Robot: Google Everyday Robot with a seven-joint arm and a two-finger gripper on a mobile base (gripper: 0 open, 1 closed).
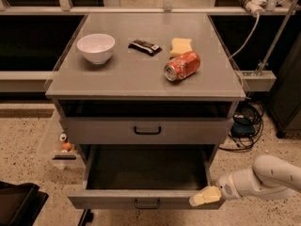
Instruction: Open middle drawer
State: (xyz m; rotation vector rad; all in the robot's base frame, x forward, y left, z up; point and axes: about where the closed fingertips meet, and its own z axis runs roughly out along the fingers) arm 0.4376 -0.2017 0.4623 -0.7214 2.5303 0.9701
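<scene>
Four objects are shown on the grey cabinet top (117,79), read from left to right: a white bowl (95,47) at 10 o'clock, a black packet (146,46) near 12 o'clock, a yellow sponge (181,46) at 1 o'clock, and a red can (182,66) laid on its side just in front of the sponge. Beneath the top, the upper drawer (103,131) is seen pushed in. The middle drawer (108,199) is found below it, at 6 o'clock of the cabinet, standing pulled out toward the camera with its dark interior exposed and its black bar handle (147,203) centred on the front. The gripper (204,197) is placed at the right end of that front, at 3 o'clock from the handle, on a white arm (273,178) entering from the right edge. It is spread; whether the front is touched cannot be told.
</scene>
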